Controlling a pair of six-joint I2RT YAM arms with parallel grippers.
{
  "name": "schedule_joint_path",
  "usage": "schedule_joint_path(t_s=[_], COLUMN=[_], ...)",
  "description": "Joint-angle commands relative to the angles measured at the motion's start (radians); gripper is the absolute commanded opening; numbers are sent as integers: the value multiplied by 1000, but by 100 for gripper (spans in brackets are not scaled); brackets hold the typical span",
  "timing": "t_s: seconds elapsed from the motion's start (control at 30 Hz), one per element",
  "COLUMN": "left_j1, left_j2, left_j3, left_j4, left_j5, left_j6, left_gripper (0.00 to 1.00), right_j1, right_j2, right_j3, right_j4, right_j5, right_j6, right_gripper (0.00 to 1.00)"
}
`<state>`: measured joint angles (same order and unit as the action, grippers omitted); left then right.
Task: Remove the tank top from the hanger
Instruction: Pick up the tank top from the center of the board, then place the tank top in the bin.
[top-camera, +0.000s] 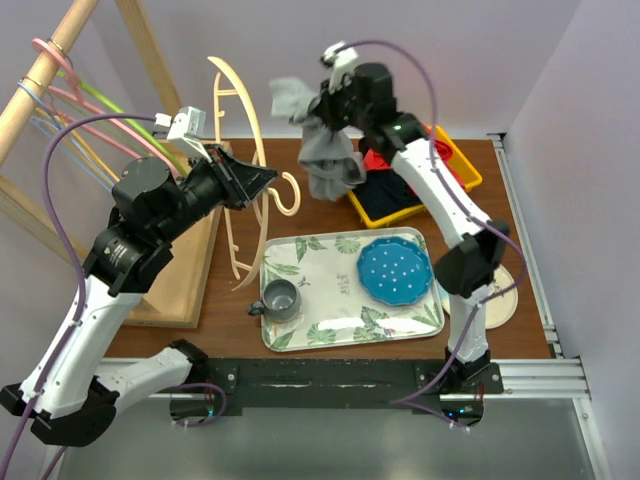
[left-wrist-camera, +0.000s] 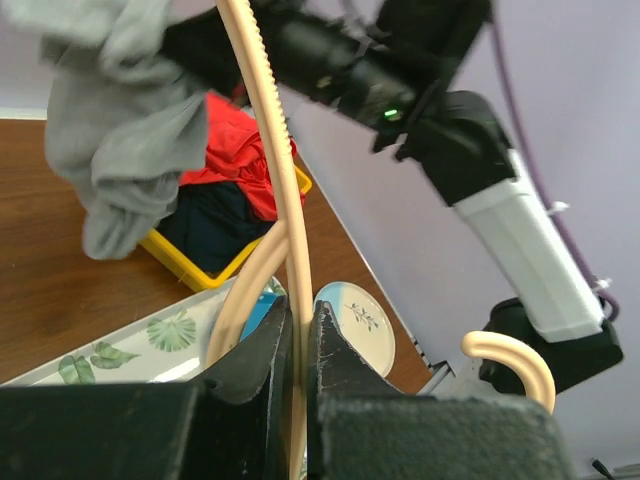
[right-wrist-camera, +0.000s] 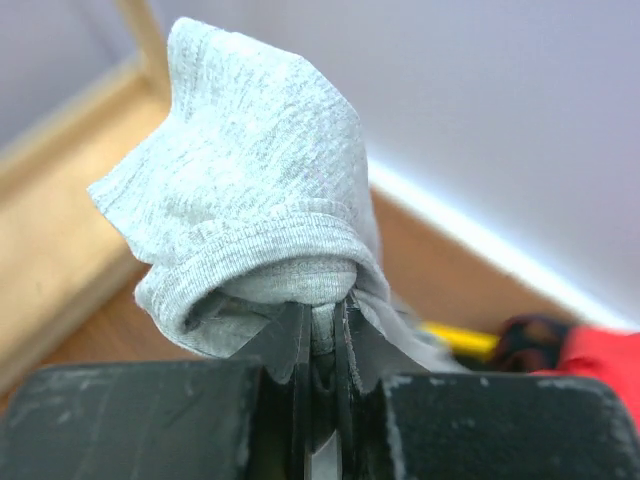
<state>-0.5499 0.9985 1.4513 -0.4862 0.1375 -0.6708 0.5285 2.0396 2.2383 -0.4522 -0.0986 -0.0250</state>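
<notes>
- The left end effector (left-wrist-camera: 300, 335) is clamped hard on the cream hanger (left-wrist-camera: 268, 120). The thin rod is pinched between two black fingers (left-wrist-camera: 250, 360), with barely a sliver of gap.
- From above, that left end effector (top-camera: 258, 182) holds the hanger (top-camera: 258, 130) up off the table (top-camera: 515, 215). The curved frame arcs above and below the grip, and the hook (top-camera: 290, 203) curls just to its right.
- Over to the right end effector (right-wrist-camera: 322, 320): it is squeezed shut on the grey tank top (right-wrist-camera: 260, 190). A wad of ribbed fabric bulges out above the fingertips, and the hem is folded over right at the pinch.
- In the top view the right end effector (top-camera: 322, 108) sits high, off to the right of the hanger. The tank top (top-camera: 330, 165) dangles beneath it in a crumpled bundle, and one flap sticks out to its left.
- There is a gap between cloth and hanger, and the garment hangs from the right end effector alone.
- Below and to the right of that right end effector is a yellow bin (top-camera: 470, 170) with red and dark clothes inside. The bundle's lower end hangs near the bin's left edge.
- Below the left end effector lies a leaf-print tray (top-camera: 300, 250) carrying a grey cup (top-camera: 280, 297) and a blue dotted plate (top-camera: 395, 272).
</notes>
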Motion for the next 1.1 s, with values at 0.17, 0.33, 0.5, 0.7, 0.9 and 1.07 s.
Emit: schedule_joint_path(t_s=[0.17,0.33,0.5,0.7,0.9,1.07], left_j1=[5,7,5,7,5,5], left_j2=[-27,-31,-14,31,42,52], left_j3=[32,31,27,84,90,83], left_j4=[78,77,98,87,83,92], left_j5=[-13,-29,-24,-4,-15,-16], left_j6=[-24,-27,-35,-27,-19,-23], left_gripper=[0,0,0,0,0,0], right_j1=[-107,-182,-275,-317,-373,-377], right_j2=[-151,-235,-236,-105,-24,25], right_j3=[-9,-295,-607,-709,-672,-582], right_j4=[155,207,382,395,323,255], right_j5=[149,258,260,336,396,360], right_j6=[-56,-66,75,142,223,224], right_gripper=[0,0,0,0,0,16])
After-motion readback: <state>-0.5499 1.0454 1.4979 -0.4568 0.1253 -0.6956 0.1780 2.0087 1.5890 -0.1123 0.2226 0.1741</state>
